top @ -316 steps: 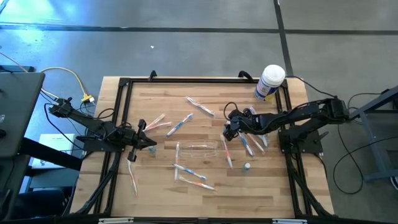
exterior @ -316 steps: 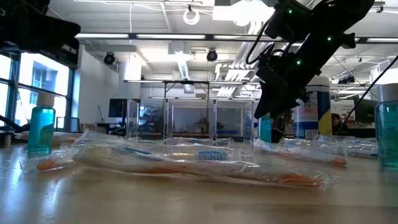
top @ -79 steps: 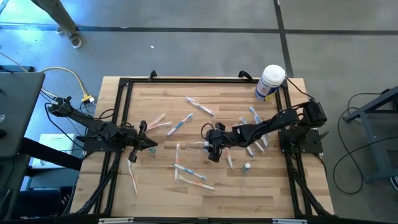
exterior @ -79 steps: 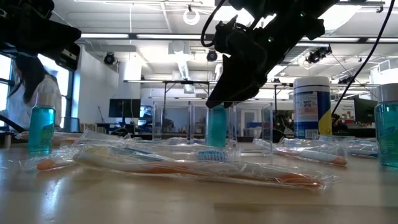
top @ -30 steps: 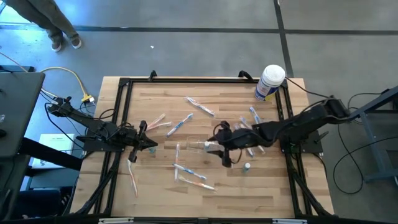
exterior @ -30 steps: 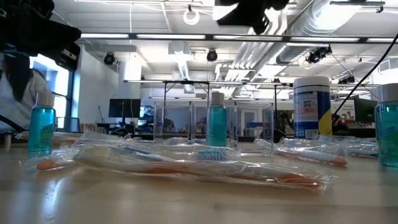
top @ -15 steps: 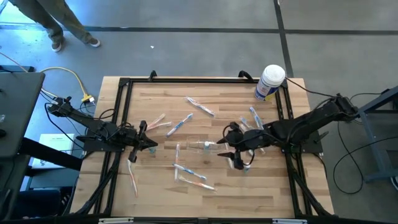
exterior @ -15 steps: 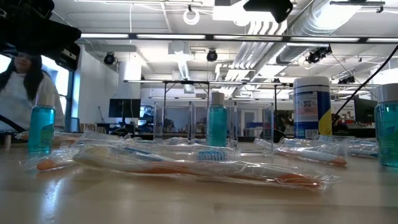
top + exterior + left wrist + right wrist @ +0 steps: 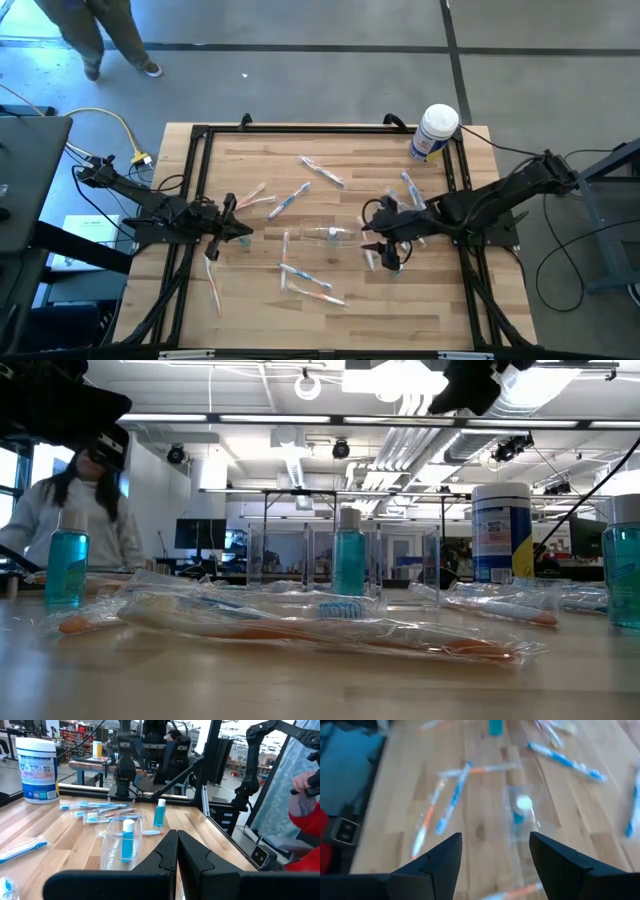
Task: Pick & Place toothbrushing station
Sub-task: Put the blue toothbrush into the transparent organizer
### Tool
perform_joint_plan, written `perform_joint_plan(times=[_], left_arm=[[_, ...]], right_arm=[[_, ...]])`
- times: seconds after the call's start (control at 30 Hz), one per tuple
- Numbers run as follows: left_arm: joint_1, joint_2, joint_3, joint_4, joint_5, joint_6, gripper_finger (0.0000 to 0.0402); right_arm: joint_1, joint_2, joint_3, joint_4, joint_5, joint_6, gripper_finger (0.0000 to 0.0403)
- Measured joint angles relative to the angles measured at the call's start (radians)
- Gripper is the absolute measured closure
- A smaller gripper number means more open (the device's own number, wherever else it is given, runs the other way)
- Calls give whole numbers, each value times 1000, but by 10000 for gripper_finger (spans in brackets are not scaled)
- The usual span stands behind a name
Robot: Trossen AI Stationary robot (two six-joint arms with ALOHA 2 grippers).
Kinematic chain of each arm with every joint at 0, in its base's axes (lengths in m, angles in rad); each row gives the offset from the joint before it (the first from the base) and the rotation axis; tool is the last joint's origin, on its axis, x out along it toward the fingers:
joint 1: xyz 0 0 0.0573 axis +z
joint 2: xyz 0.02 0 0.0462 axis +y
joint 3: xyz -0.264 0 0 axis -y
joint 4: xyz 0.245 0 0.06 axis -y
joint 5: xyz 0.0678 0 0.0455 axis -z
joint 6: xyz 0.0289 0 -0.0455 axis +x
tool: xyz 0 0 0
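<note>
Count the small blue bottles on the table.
3 bottles: one inside the holder mid-table, one on the table's left side, one on its right side. More may be hidden.

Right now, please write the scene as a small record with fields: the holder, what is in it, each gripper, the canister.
holder: clear toothbrushing station, mid-table, nothing gripping it
inside holder: small blue bottle with white cap, upright
right gripper: open, empty, above the table right of the holder
left gripper: shut, at the table's left side
canister: white canister, far right corner
</note>
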Motion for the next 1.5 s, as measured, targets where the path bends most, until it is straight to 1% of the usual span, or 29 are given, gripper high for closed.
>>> perform_joint_plan(times=[0.17, 0.43, 0.6, 0.77, 0.9, 1.03, 1.27, 1.37, 1.43, 1.5], left_arm=[[0, -1, 0, 26, 0, -4, 399], [0, 0, 0, 42, -1, 25, 396], [0, 2, 0, 39, -78, 62, 391], [0, 4, 0, 30, -84, 106, 382], [0, 4, 0, 30, -85, 127, 355], [0, 4, 0, 30, -82, 140, 307], [-3, 5, 0, 29, -79, 46, 222], [-3, 5, 0, 29, -77, -35, 203], [-3, 5, 0, 30, -77, -79, 198], [-3, 5, 0, 30, -77, -90, 197]], right_arm=[[0, 1, 0, -73, 49, 32, 178], [0, 1, 0, -85, 51, 41, 178], [0, 1, 0, -86, 51, 60, 178], [0, 1, 0, -80, 80, 63, 178], [-1, 1, 0, -80, 95, 103, 178], [0, 1, 0, -65, 100, 105, 178], [0, 1, 0, -81, 98, 148, 178], [-1, 1, 0, -118, 126, 147, 178], [-1, 1, 0, -166, 167, 154, 178], [-1, 1, 0, -238, 219, 182, 178]])
